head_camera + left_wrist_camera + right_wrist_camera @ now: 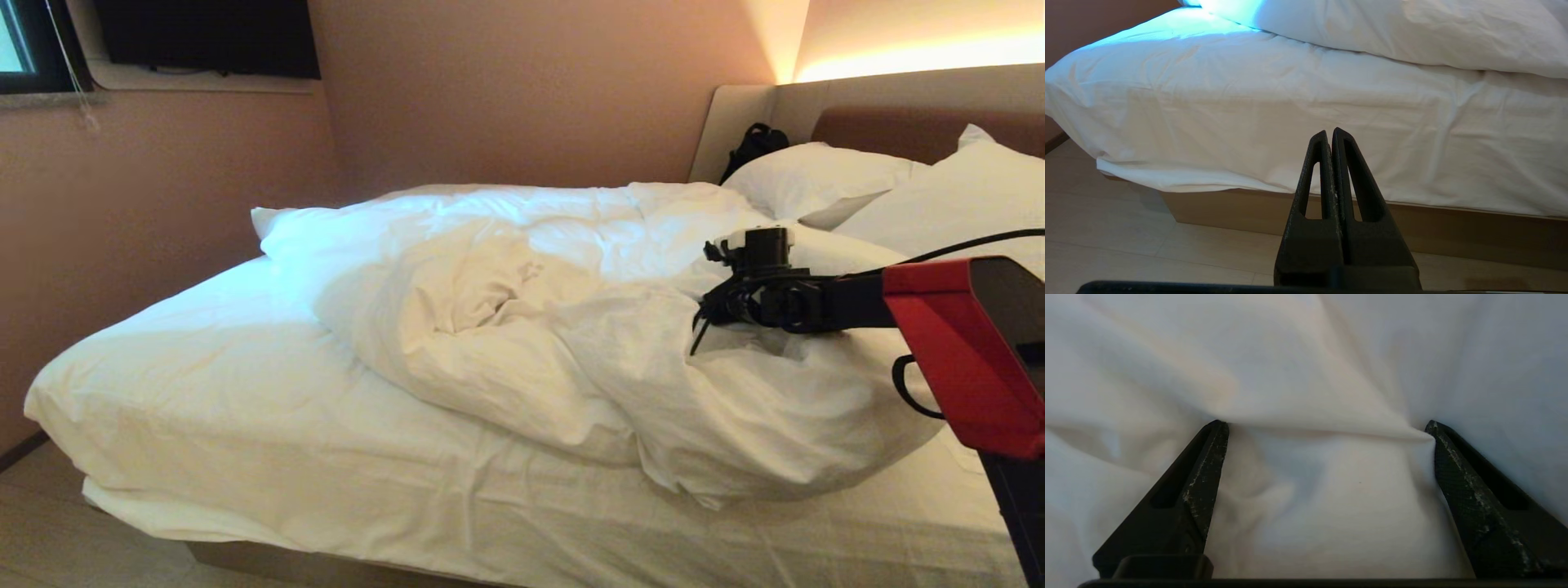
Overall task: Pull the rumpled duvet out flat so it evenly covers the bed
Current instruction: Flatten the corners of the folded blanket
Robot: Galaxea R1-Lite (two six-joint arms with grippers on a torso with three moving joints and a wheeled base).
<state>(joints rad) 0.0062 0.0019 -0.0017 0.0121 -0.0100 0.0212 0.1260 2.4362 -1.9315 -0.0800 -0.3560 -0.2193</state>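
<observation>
Between the spread fingers of the right gripper (pixel 1327 424), a puffed fold of the duvet (pixel 571 327) bulges up, the tips pressed into cloth but not clamping it. Beyond the tool, the duvet lies heaped across the middle of the bed (pixel 245 457), leaving bare sheet along the near edge and foot. Farther off, two pillows (pixel 816 184) and a dark bag (pixel 755 147) sit by the headboard. Parked low beside the bed, the left gripper (pixel 1329 132) is clenched, holding nothing.
</observation>
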